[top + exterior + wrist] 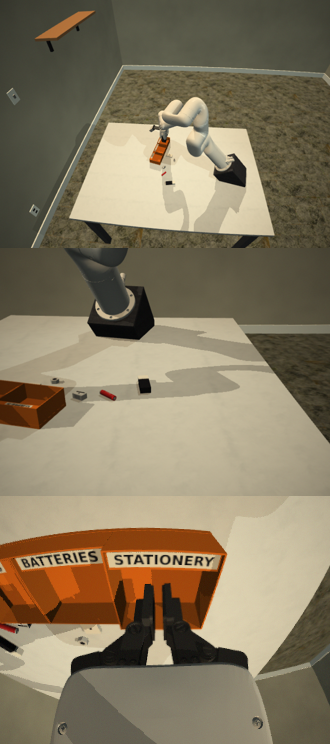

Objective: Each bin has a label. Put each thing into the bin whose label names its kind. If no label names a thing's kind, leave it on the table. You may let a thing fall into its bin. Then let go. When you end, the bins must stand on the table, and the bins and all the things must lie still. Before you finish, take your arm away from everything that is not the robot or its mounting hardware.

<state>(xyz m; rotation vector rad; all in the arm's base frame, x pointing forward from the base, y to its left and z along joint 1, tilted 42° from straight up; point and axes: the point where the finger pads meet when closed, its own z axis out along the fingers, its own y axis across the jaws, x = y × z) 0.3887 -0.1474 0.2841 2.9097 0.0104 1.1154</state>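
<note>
A glossy white arm (198, 125) of rounded tubular links rises from a black wedge-shaped base (237, 178); its screw-studded flange (130, 308) and two black fingers, apparently ridged, complete it.

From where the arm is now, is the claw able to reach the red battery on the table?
Probably yes. The red battery lies in the open beside the orange bin, nothing over it. The claw is partly open and holds nothing.

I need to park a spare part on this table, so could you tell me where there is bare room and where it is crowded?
Bare room lies between the black block and the table's near edge, and out towards its right edge. It is crowded in the row running from the orange bin past the nut, the grey piece and the red battery.
</note>
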